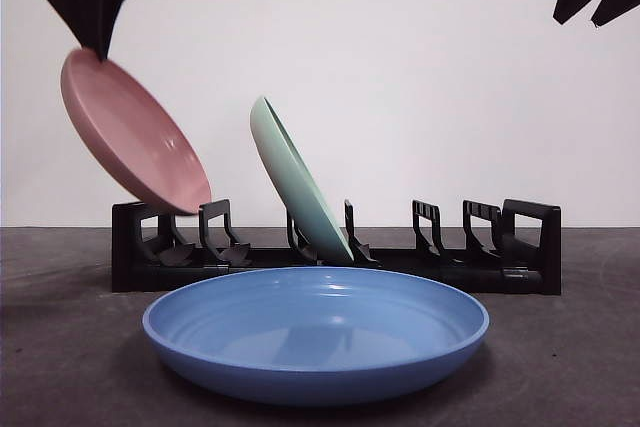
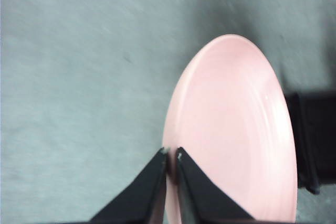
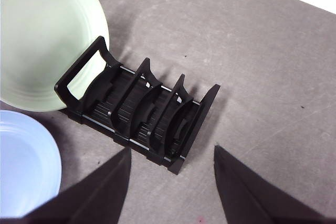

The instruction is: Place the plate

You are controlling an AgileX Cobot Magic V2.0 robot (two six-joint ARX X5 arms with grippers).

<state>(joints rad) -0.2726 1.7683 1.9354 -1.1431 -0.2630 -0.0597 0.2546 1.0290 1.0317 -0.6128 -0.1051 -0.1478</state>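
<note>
Nearest: blue plate (image 1: 316, 332), lying flat on the desk (image 1: 60, 367) in front of the black rack (image 1: 335, 252). Behind it, green plate (image 1: 298, 182) leaning in a middle slot. Above the rack's end slots, pink plate (image 1: 132, 130), tilted, clear of the rack, pinched at its upper rim by the left end effector (image 2: 171, 156) (jaws clenched on the edge). Probably rigid, glossy, slippery and light; rim grasp apt, though prone to swinging or slipping. Smooth, shallow, uniformly pale pink. Right end effector (image 3: 170, 156) released, waiting high over the rack's far end.
</note>
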